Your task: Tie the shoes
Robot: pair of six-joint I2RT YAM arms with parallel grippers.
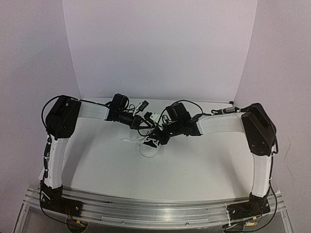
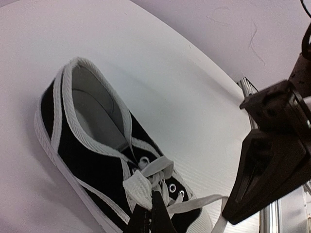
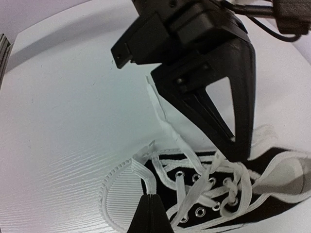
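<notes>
Hovering over the sneaker [image 1: 149,145] on the desk [image 1: 107,160], our left jaws pinch its laces [image 2: 141,187]; our right jaws are closed tight, their hold unclear.

The sneaker [image 2: 92,165] has an upper of black canvas, matt and finely woven, with a white ribbed cloth binding at the opening. Its toe cap [image 3: 121,191] is dull white rubber with fine ridges. The laces [image 3: 181,194] are flat white woven cloth, and the eyelets [image 2: 172,187] look like bright metal. The table [image 3: 53,170] is white, with a faint wood-like grain and a soft shine. The left gripper [image 3: 235,148] is smooth black plastic, half glossy. The rail [image 1: 155,208] is bare brushed metal.
</notes>
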